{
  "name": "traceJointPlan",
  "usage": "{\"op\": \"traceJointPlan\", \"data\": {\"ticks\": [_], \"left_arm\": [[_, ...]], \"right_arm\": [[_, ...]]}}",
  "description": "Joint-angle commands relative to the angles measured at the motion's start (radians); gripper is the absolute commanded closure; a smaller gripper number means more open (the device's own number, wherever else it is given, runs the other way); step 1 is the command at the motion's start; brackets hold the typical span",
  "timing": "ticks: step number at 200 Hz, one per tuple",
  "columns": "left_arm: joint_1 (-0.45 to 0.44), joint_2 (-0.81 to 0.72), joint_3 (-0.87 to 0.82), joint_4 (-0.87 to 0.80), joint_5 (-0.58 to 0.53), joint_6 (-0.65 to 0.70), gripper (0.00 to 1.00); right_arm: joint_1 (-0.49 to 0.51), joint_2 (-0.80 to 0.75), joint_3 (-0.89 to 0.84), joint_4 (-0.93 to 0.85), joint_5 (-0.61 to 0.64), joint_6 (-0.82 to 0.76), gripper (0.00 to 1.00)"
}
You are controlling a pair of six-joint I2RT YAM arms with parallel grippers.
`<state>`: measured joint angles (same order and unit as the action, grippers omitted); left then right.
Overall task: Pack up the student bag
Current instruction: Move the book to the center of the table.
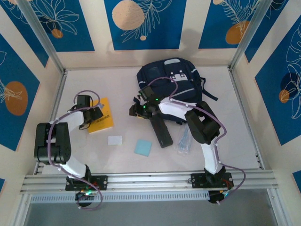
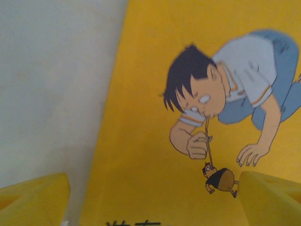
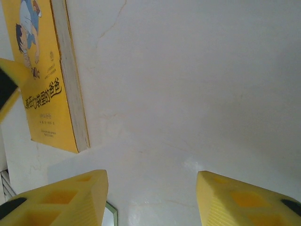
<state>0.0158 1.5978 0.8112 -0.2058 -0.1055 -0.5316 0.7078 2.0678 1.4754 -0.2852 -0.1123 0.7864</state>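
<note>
The left pincer point(image 2: 150, 188) is hanging spread and empty over the edge of a flat yellow book point(image 2: 141, 132), apparently lining up a pick, its arm doubling back at the elbow; the right pincer point(image 3: 153, 188), also spread, is hovering empty beside the student bag point(image 1: 164, 77), lying just beyond it.

navy student bag point(image 1: 165, 77), grey stripes; yellow book point(image 1: 104, 123), cartoon cover
</note>
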Motion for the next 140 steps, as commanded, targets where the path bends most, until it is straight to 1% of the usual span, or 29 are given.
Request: {"op": "traceJointPlan", "data": {"ticks": [1, 24, 49, 56, 65, 70, 101, 140], "left_arm": [[0.002, 0.041, -0.001, 0.048, 0.119, -0.018, 0.12], [-0.019, 0.078, -0.001, 0.074, 0.198, -0.021, 0.23], [-0.084, 0.12, -0.001, 0.102, 0.24, -0.025, 0.36], [-0.106, 0.135, 0.0, 0.11, 0.25, -0.029, 0.38], [-0.135, 0.155, 0.004, 0.116, 0.258, -0.033, 0.38], [-0.149, 0.16, 0.008, 0.118, 0.264, -0.031, 0.4], [-0.224, 0.196, 0.043, 0.112, 0.281, -0.039, 0.4], [-0.293, 0.225, 0.066, 0.125, 0.308, -0.077, 0.4]], "right_arm": [[0.006, 0.019, 0.052, -0.018, -0.032, 0.005, 0.49], [0.007, 0.039, 0.085, -0.031, -0.044, -0.005, 0.52], [0.007, 0.078, 0.123, -0.029, -0.042, -0.034, 0.52], [0.007, 0.092, 0.137, -0.03, -0.041, -0.045, 0.52], [0.007, 0.111, 0.162, -0.039, -0.037, -0.063, 0.52], [0.007, 0.124, 0.178, -0.045, -0.036, -0.073, 0.52], [0.007, 0.185, 0.258, -0.08, -0.022, -0.097, 0.52], [0.01, 0.257, 0.348, -0.134, -0.008, -0.105, 0.53]]}}
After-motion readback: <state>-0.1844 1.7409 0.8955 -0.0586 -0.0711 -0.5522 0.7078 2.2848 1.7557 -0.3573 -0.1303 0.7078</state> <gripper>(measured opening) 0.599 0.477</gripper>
